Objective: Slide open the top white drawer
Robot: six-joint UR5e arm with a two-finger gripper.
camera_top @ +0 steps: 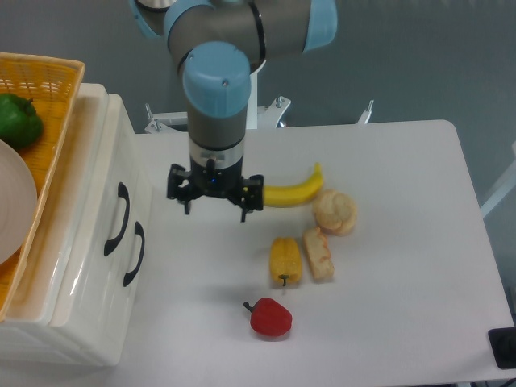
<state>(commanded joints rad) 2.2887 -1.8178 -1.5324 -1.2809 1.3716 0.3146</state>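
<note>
The cream-white cabinet (89, 266) stands at the table's left edge with its front facing right. The top white drawer (111, 181) is pushed in flush, and its curved black handle (121, 219) sits nearer the cabinet's top edge. The lower drawer's handle (135, 254) is just right of and below it. My gripper (215, 211) points down over the table, open, with nothing between its fingers (187, 205). It hangs about a hand's width right of the drawer handles and touches nothing.
A yellow basket (48, 97) with a green pepper (18, 119) and a white plate (12, 201) sits on the cabinet. A banana (294, 192), a bread roll (334, 211), a bread piece (318, 253), a yellow pepper (285, 258) and a red pepper (270, 318) lie on the table.
</note>
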